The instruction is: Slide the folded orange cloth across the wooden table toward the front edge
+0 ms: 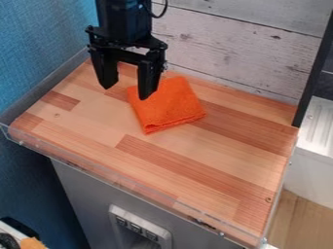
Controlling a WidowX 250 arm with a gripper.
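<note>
My hand (126, 92) hangs over the back left part of the wooden surface (214, 170), released, its two fingers spread and pointing down with nothing between them. The orange cloth (170, 107) lies flat beneath and beside me, toward the back wall (234, 53). One fingertip overlaps its left part as I see it, but I cannot tell whether I touch it. The cloth is folded into a rough square, which probably keeps it compact and gives a thicker, easier edge to pinch than a single layer would. It sits well in from the clear front rim (123, 181), so it seems unlikely to slip off. Pointing straight down probably suits something this low.
</note>
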